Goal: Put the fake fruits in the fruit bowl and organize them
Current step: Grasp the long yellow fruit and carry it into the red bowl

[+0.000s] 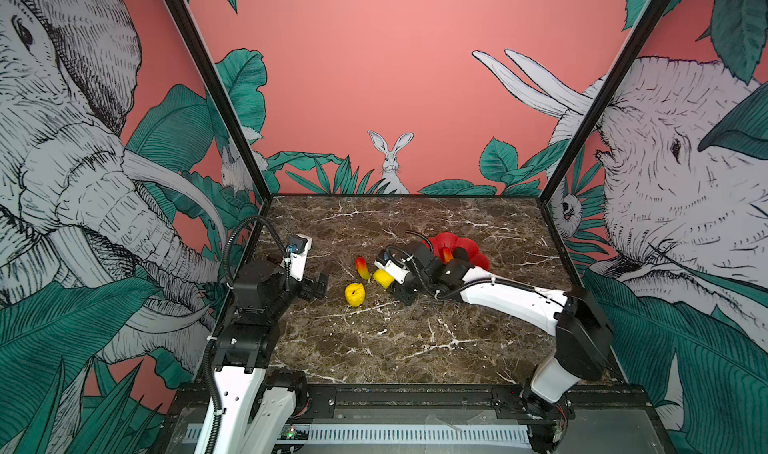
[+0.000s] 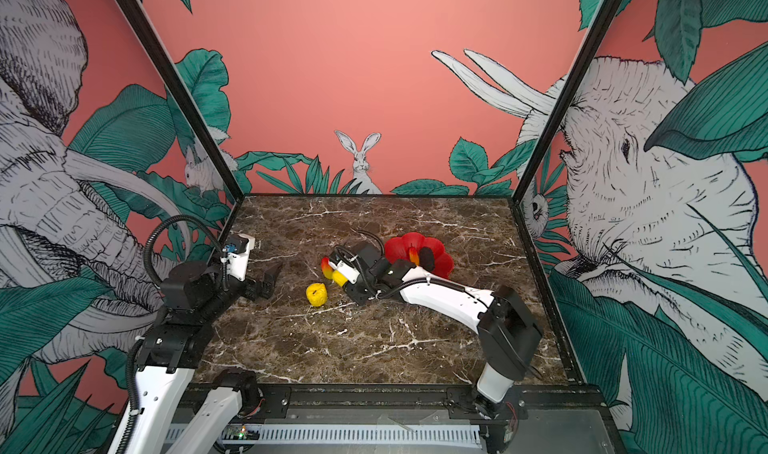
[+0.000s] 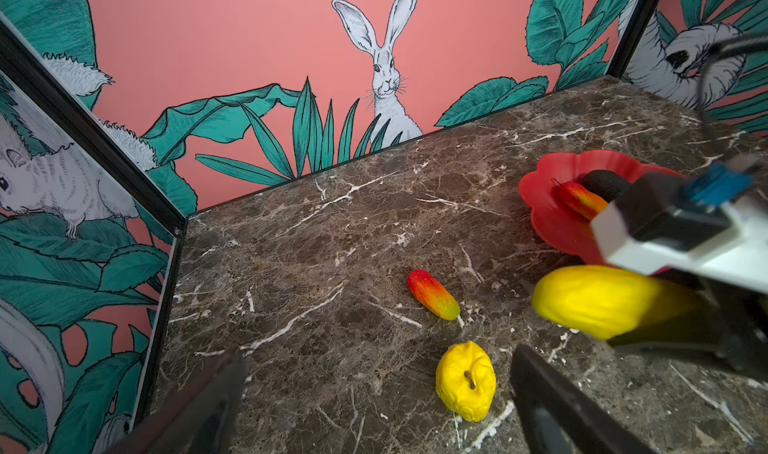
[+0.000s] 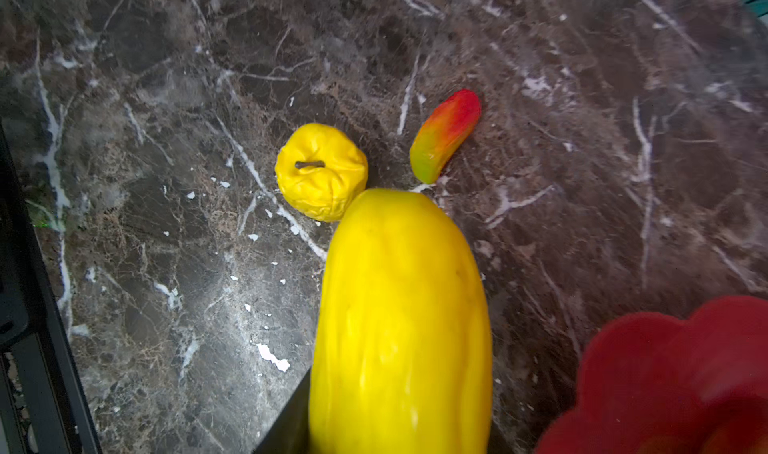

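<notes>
While the oval [image 1: 383, 279] is clamped between the right fingers [image 4: 286, 425], down near the desk [image 1: 415, 339] and just beside the bowl [image 1: 449, 238], the carry is best kept short. The oval should be lifted clear of the scalloped rim before it is swung across — a dragged end could tip the shallow dish. It seems to be gripped by one end only, so some twist is to be expected and a slow move is advised. A black fruit [image 1: 460, 253] and a slim fruit [image 1: 446, 254] are already in the bowl; the oval should be laid flat alongside them and released low. The apple [image 1: 354, 295] and second slim fruit [image 1: 363, 268] lie close by on the desk — neither should be nudged. The left fingers [image 3: 552, 398] are held apart, empty.
</notes>
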`<action>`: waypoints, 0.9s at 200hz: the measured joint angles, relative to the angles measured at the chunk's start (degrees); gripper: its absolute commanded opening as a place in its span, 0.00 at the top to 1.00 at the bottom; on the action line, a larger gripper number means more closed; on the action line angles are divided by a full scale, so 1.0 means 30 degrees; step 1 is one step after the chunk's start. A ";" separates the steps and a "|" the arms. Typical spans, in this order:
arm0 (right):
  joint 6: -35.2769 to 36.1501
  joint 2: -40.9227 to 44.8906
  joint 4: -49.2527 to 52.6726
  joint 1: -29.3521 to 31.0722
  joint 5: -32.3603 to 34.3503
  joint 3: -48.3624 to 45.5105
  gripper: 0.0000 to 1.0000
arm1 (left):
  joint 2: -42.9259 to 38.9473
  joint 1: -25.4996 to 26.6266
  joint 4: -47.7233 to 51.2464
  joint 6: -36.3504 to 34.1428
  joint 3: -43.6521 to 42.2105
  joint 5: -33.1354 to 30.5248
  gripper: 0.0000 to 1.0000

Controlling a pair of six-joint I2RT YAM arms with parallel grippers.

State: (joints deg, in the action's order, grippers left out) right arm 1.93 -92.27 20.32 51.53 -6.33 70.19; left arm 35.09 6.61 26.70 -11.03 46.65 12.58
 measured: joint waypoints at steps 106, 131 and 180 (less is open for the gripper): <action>-0.1392 0.3818 -0.1574 -0.4983 0.3927 -0.5027 0.64 | 0.0131 0.0000 0.0007 -0.0051 0.0000 -0.0066 0.00; -0.1712 0.2594 -0.2426 -0.5173 0.4044 -0.5144 0.64 | 0.0117 0.0000 0.0007 -0.0058 0.0000 -0.0066 0.00; -0.2149 0.0379 -0.3359 -0.5515 0.4058 -0.5064 0.64 | 0.0022 0.0000 0.0007 -0.0051 0.0000 -0.0066 0.00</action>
State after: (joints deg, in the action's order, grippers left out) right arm -4.51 -91.13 10.24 34.98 5.85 55.00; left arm 35.16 6.61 26.72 -11.18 46.65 12.38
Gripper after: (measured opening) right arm 0.365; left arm 0.995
